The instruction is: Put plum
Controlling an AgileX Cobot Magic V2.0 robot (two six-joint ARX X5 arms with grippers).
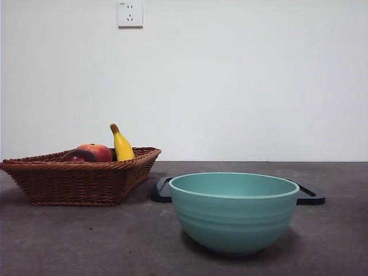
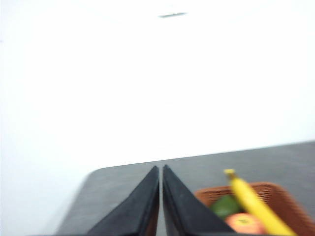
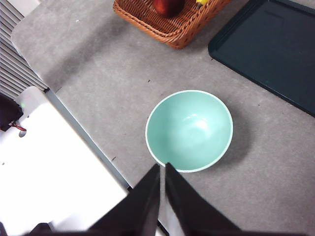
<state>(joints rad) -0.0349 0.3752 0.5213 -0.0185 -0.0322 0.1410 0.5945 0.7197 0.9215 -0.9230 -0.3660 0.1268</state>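
Plum (image 1: pixel 79 156) lay in the brown wicker basket (image 1: pixel 80 181) at the left of the table in the front view, dark maroon, with only its upper part showing above the rim. Just beside it and touching it sat a brighter red-orange fruit (image 1: pixel 99 150), and a yellow banana (image 1: pixel 122 145) leaned upright against the basket's far side. From the right wrist view the plum (image 3: pixel 168 6) showed as a glossy dark red ball at the basket's (image 3: pixel 167 24) near edge.

A teal bowl (image 1: pixel 234 211) stood in front on the grey table (image 1: pixel 86 241), well apart from the basket, and held nothing. Behind it lay a flat dark tray (image 1: pixel 310 195), its ends showing at either side of the bowl. A white wall socket (image 1: pixel 130 14) sat high on the wall.

Neither arm appeared in the front view. The left gripper (image 2: pixel 161 169) hung clear of the table with its jaws pressed narrowly together, holding nothing; the basket, banana (image 2: pixel 253 201) and a green item (image 2: pixel 225 205) were blurred beside it. The right gripper (image 3: pixel 163 167) hovered high above the bowl's (image 3: pixel 189 130) rim, its jaws likewise closed to a thin slit and empty.
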